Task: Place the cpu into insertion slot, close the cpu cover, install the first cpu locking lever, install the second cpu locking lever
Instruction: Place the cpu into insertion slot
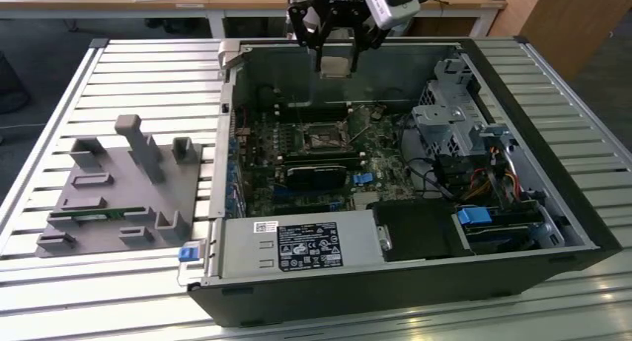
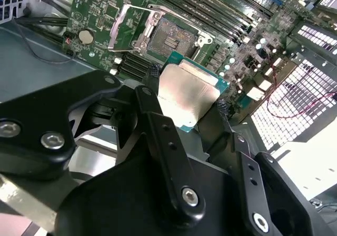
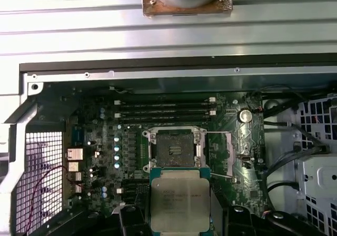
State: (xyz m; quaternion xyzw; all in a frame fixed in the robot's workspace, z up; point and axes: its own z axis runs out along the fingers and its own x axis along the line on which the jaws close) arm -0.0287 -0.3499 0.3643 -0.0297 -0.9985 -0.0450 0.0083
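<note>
- The pincer [image 1: 336, 58] is closed on the cpu [image 1: 336, 66]. Its two black fingers [image 2: 152, 75] press on two opposite edges of the chip, and we see the silvery top of the chip between them.
- In the exterior view the cpu hangs in the air over the far side of the open case [image 1: 415, 282], above the board [image 1: 296, 145] and well apart from it.
- The slot [image 1: 321, 141] is on the board, near the middle of the case. It is bare; the cpu is not in it.
- In both wrist views the cpu [image 2: 187, 96] [image 3: 176, 202] is held flat, with its top toward the cameras and the slot [image 2: 171, 38] [image 3: 176, 149] behind it. The chip does not touch the slot.
- The cover [image 3: 230, 154] is open. It is a thin metal frame, swung away to one side of the slot, so the dark centre of the slot is free.
- We cannot tell from the pictures how the two locking levers stand.
- The case lies on its side on a table [image 1: 148, 67] of metal slats. A grey fixture [image 1: 129, 186] also stands on this table, at the exterior view's left, apart from the case.
</note>
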